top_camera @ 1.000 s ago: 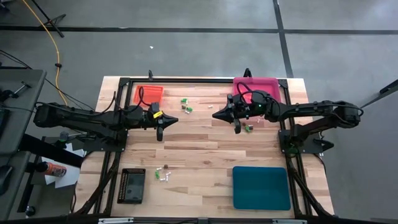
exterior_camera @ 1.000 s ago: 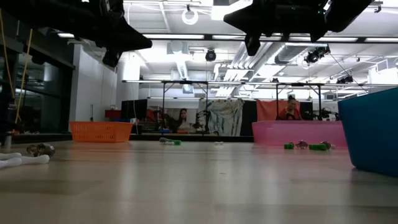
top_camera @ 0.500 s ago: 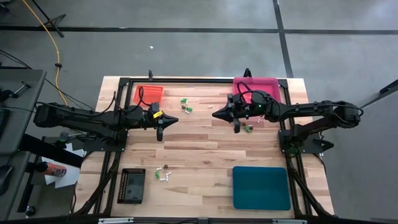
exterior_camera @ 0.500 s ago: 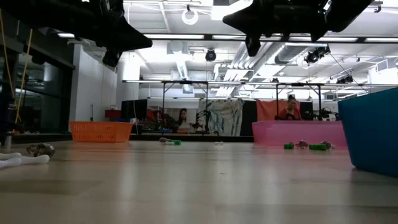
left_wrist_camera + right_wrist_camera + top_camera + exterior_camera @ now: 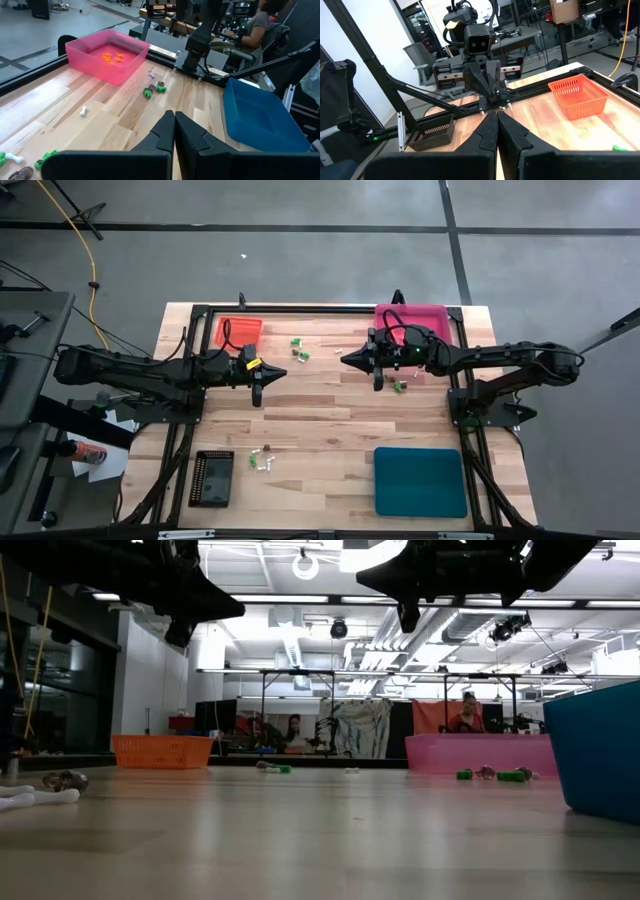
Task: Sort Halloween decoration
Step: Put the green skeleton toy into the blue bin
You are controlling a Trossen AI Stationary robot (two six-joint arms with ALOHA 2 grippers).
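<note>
- Both sets of fingers are pressed together, holding nothing; left gripper (image 5: 257,393) and right gripper (image 5: 378,383) hover above the tabletop (image 5: 320,415), facing each other.
- Nearest Halloween decoration: a small white bone just beside the right fingers; green trinkets lie farther back, next to the pink tray (image 5: 440,315).
- More trinkets (image 5: 297,348) lie between both grippers; a third cluster (image 5: 262,460) sits well off the left fingers.
- I'd spread the right fingers first, then drop onto one trinket only.

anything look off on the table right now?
Nothing damaged or spilled. Halloween decoration lies loose on the table in three clusters, unsorted; a few orange pieces sit in the pink tray. Left gripper and right gripper hover shut, empty.
</note>
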